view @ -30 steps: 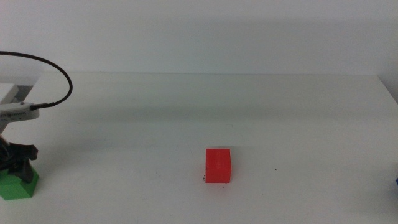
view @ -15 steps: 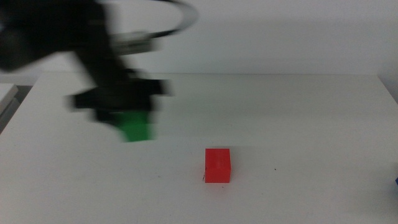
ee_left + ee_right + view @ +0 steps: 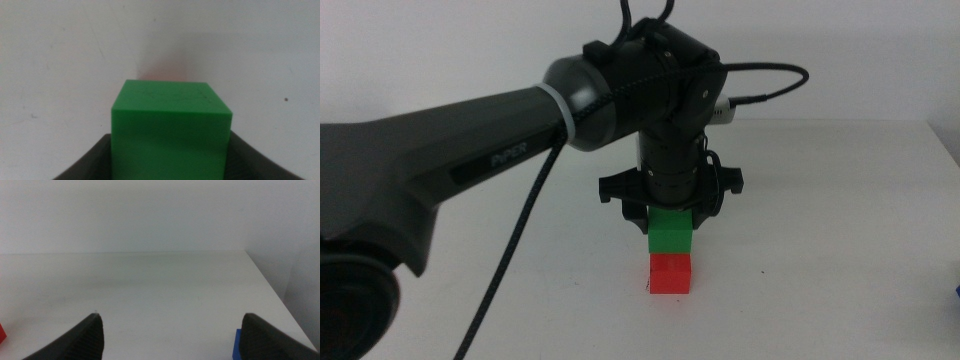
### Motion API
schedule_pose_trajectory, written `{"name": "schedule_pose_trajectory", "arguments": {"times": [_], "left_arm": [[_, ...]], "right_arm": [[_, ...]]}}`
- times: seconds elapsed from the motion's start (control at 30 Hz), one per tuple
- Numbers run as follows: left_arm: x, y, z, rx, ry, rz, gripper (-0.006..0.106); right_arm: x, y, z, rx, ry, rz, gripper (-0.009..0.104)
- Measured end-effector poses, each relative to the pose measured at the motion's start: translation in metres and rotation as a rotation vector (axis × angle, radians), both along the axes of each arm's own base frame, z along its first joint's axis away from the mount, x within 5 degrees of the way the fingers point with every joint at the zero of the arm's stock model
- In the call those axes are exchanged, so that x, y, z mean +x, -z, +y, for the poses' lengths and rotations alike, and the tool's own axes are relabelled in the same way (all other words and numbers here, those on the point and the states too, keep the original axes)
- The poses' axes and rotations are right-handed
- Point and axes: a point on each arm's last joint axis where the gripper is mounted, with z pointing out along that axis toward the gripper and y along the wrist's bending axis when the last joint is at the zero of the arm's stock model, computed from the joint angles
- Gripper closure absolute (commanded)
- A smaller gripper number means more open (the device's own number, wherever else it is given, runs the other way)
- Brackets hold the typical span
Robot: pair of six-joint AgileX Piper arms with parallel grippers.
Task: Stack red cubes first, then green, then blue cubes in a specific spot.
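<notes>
Left pincer (image 3: 671, 222) clamped on green cube (image 3: 671, 231), held directly above red cube (image 3: 670, 273) at mid-desk (image 3: 840, 200), apparently not yet touching its top; contact not confirmed; a small dark mark seen at red cube's lower left corner; right pincer (image 3: 170, 335) spread wide, near blue cube (image 3: 236, 344) at desk's right edge.
</notes>
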Motion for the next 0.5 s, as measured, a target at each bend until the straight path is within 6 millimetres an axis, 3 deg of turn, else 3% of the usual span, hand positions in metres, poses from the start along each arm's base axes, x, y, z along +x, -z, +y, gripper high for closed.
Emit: {"name": "schedule_pose_trajectory", "arguments": {"times": [0.5], "left_arm": [[0.000, 0.017, -0.007, -0.007, -0.009, 0.065, 0.082]], "right_arm": [[0.000, 0.000, 0.000, 0.000, 0.000, 0.000, 0.002]]}}
